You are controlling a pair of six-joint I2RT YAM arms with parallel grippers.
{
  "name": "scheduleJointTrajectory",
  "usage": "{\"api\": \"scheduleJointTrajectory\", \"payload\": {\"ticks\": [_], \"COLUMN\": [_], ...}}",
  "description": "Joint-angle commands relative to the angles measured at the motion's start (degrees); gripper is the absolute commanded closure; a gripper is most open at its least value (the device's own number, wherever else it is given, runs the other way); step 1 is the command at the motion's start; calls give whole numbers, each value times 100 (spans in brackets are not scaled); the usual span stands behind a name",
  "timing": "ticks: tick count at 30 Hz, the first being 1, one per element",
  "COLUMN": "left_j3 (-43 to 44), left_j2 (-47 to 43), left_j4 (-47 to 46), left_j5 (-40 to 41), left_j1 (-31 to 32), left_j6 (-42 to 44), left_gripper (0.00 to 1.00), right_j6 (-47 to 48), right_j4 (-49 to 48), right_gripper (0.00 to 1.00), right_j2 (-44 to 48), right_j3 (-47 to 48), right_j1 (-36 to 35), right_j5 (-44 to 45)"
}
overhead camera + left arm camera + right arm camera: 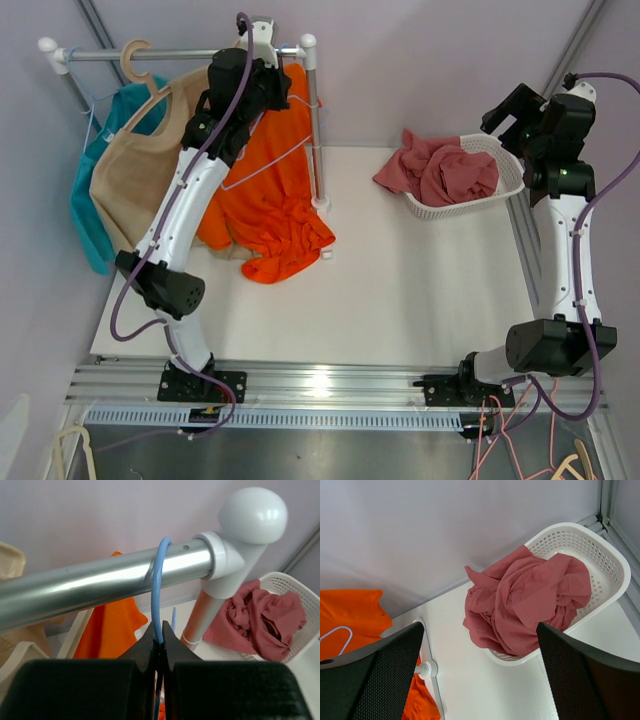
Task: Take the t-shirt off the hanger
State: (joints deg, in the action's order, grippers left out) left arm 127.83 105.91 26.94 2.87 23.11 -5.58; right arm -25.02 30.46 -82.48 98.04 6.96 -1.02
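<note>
Overhead, left jaws pinch the hanger hook [154, 600].

The rail [100, 580] is shiny metal, its knob [252, 512] glossy white plastic. The orange t-shirt [280, 215] is matt cloth; the basket [600, 550] is perforated white plastic.

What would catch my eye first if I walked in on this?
Probably the bright orange t-shirt spilling from the clothes rail at the back left down onto the table. Up there the left gripper pinches a thin blue hanger hook on that rail, and a red cloth heap fills the white basket back right.
</note>
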Motion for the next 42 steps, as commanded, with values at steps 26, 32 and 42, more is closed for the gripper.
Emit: {"api": "scheduleJointTrajectory", "payload": {"ticks": [26, 32, 42], "left_j3": [-2139, -1648, -893], "left_j2": [-2382, -1671, -774], "left_j4": [-408, -128, -242], "left_j5": [-1693, -1791, -1237], "left_j1": [-1054, -1160, -1160], "left_j6": [13, -48, 75], "left_gripper": [0, 20, 38], "right_j6": [-91, -47, 23], "right_j4": [-259, -286, -444], "right_gripper": [1, 0, 0], "right_j2": [469, 461, 469], "right_j3": [-356, -400, -584], "right_j1": [24, 24, 25], "right_j5": [-636, -646, -619]}}
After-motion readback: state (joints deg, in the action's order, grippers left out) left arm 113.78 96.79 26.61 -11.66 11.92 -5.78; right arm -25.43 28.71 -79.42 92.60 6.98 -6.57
